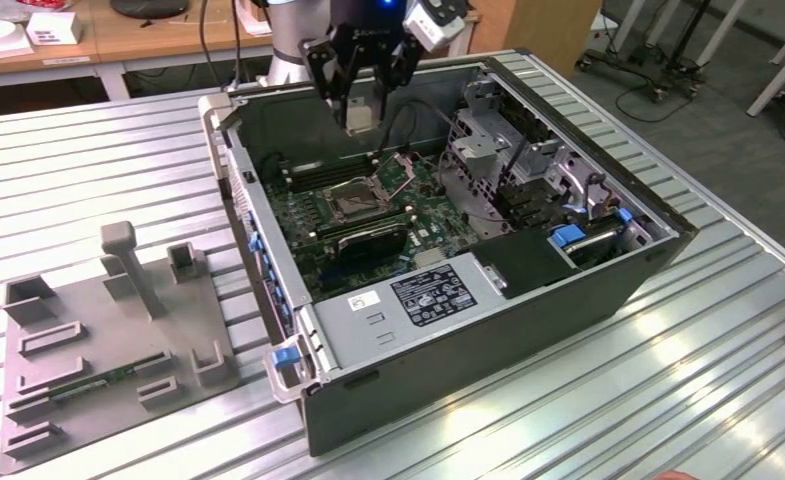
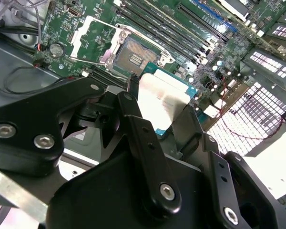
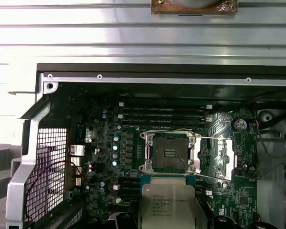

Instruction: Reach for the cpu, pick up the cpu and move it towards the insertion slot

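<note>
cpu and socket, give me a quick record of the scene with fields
gripper: above the open computer case, shut on the cpu
cpu: held flat in the gripper, metal top facing the first wrist camera, not yet seated
insertion slot: open, silver frame around a dark centre, nothing in it
cpu versus slot: apart; in the first wrist view the chip's edge lies just beside the frame
grey tray: on the table at the exterior view's left

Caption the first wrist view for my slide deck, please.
The gripped cpu hangs above the open computer case, beside the empty insertion slot.
</note>
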